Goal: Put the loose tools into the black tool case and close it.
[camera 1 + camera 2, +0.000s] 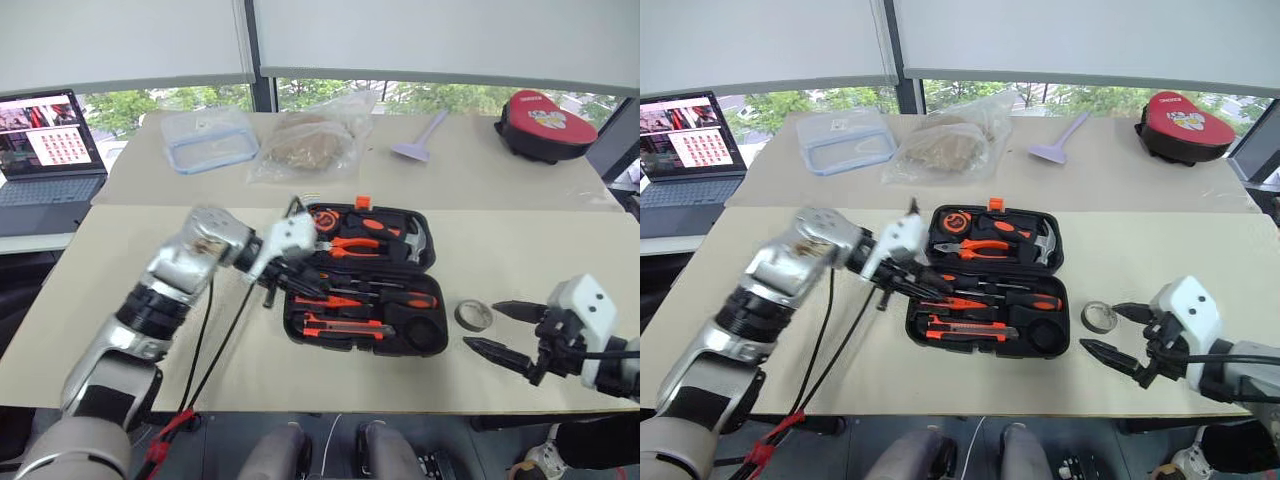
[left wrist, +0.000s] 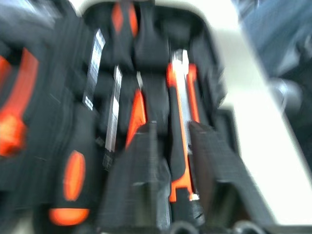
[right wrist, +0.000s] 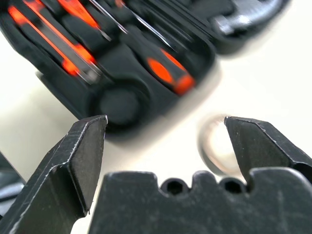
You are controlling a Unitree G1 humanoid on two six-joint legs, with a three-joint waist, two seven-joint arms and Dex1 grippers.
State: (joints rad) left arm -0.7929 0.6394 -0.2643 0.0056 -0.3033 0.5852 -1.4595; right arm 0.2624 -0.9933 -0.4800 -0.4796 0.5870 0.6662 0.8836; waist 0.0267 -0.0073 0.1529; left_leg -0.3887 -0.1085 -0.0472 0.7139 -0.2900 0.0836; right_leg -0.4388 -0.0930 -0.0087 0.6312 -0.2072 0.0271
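Tool case [image 1: 420, 335] lies open on the table [image 1: 120, 300] — tape roll [image 1: 474, 316] just right of it; right claw [image 1: 505, 332] spread apart nearby, left claw [image 2: 170, 146] slightly parted over the case, empty.

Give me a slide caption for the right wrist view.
Open right gripper poised near the grey tape roll beside the open black tool case.

Bright, even daylight comes through the windows [image 1: 330, 95] beyond the far edge of the table [image 1: 520, 265], under half-lowered blinds [image 1: 440, 40]. Shadows on the tabletop are soft and faint. Both head views are fairly sharp except for the motion-blurred left arm. The left wrist view is heavily motion-blurred; the right wrist view shows the background softly out of focus
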